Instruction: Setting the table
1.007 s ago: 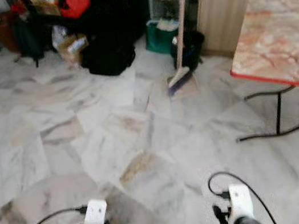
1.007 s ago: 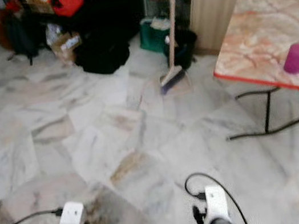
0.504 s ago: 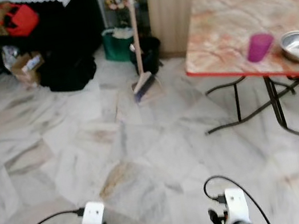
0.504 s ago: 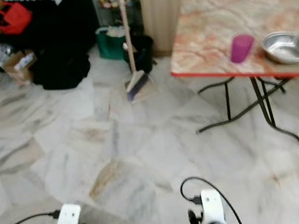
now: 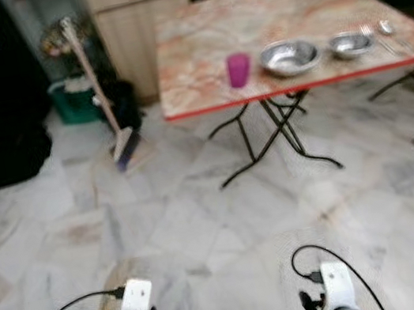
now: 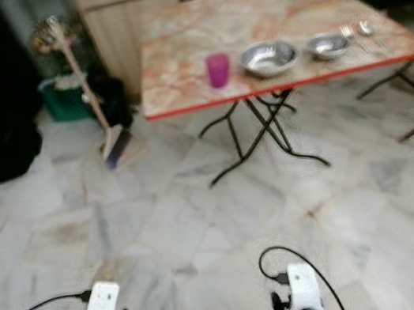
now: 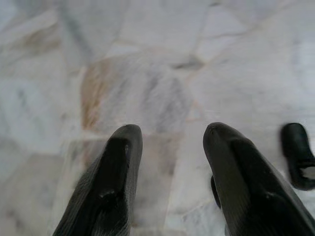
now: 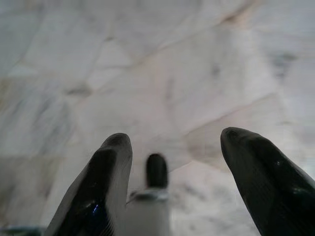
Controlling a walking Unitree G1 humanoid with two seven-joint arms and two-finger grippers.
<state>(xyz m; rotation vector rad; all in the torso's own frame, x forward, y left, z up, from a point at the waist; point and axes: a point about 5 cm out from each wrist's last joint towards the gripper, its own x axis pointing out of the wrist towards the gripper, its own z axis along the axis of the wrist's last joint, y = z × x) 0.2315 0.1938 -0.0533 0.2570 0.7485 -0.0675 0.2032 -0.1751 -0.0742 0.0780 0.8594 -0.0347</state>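
Evidently the tableware is grouped near the front edge of the marble-patterned folding table (image 5: 194, 37), where it can be reached from the floor side: a purple cup (image 5: 238, 69), a large steel bowl (image 5: 289, 57), a smaller steel bowl (image 5: 349, 44) and cutlery (image 5: 378, 32) are set in a row. Both arms are carried low, well apart from the table, so nothing is held. The left gripper (image 7: 170, 182) and right gripper (image 8: 172, 182) are seen with fingers spread and empty above the marble floor (image 5: 204, 228).

Purple cup (image 5: 238, 69), red-edged marbled table (image 5: 198, 60)
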